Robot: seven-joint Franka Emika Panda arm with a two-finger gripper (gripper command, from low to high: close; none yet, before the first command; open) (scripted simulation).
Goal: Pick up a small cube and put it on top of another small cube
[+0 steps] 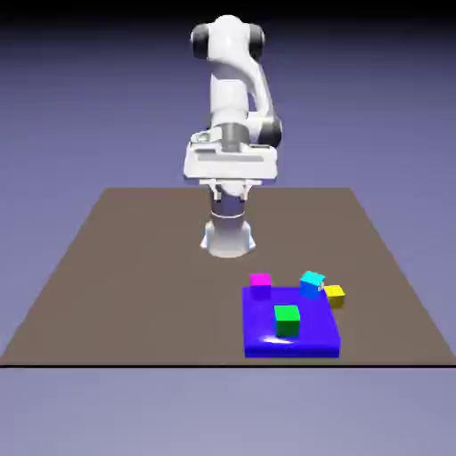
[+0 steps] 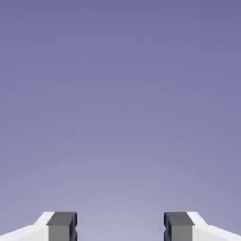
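Four small cubes sit near the table's front right in the exterior view: a green cube (image 1: 287, 320) on a flat blue block (image 1: 307, 342), a magenta cube (image 1: 260, 284) at that block's far left corner, a cyan cube (image 1: 312, 283) at its far right corner, and a yellow cube (image 1: 334, 295) just right of the cyan one. My gripper (image 1: 231, 190) hangs high over the table's far middle, well away from the cubes. In the hand view my gripper (image 2: 120, 227) is open, its grey fingertips (image 2: 62, 226) wide apart with only backdrop between them.
The brown table (image 1: 134, 267) spreads under the arm, and the robot's base (image 1: 228, 236) stands at its far middle. The blue block lies close to the table's front edge.
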